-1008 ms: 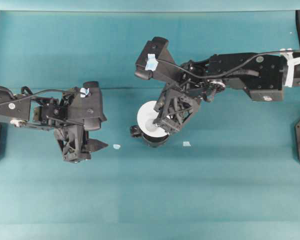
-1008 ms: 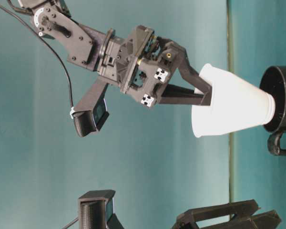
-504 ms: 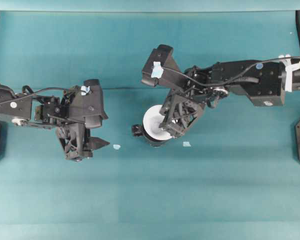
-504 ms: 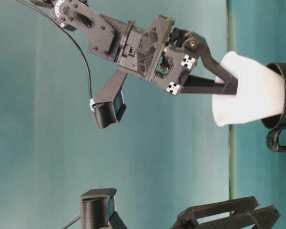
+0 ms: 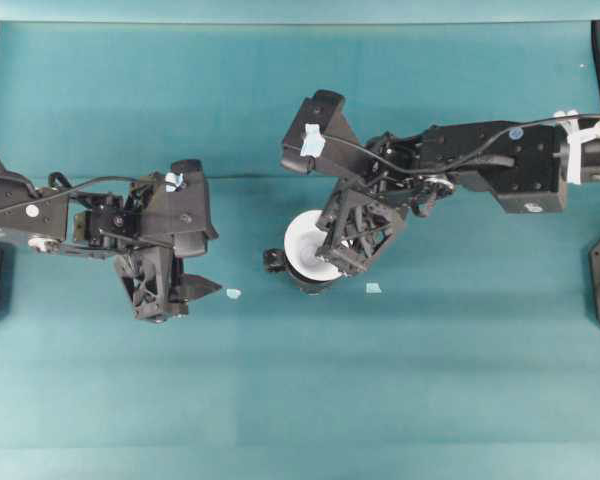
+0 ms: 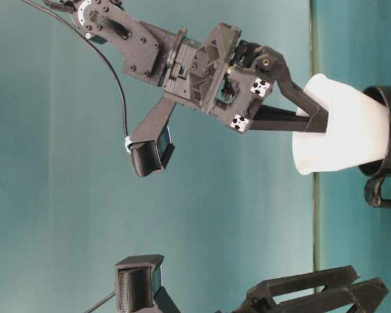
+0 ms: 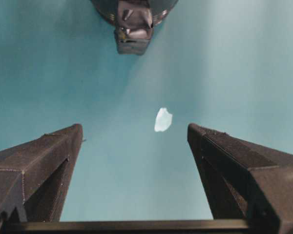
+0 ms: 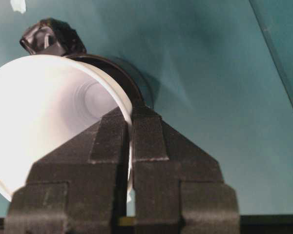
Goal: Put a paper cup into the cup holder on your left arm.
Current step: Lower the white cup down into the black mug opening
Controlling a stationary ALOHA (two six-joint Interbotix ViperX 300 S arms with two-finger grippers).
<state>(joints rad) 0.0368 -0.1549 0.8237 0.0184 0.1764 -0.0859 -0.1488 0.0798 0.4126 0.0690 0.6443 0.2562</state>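
Paper cup (image 6: 342, 134): we see its narrow end now inside the cup holder (image 6: 386, 134) mouth; a sec ago it hung tilted w/ its base only at the rim; since half a sec ago barely any change, so descent looks nearly stalled
Meaning for task: we judge insertion begun, not done; most of the cup wall is above the holder, rim leaning a bit in the table-level view; needs further seating, then release
Right fingers (image 8: 129, 134): pinched tight on the cup's rim wall, one inside, one outside; gap is only the paper's thickness; they carry the cup
Left fingers (image 7: 136, 161): spread wide, holding nothing, touching nothing; hovering over the surface (image 5: 430, 400) near a tape scrap (image 7: 163, 119); holder's side lug (image 7: 133, 29) sits ahead of them
Holder position: standing on the surface between the two arms, directly under the right fingers
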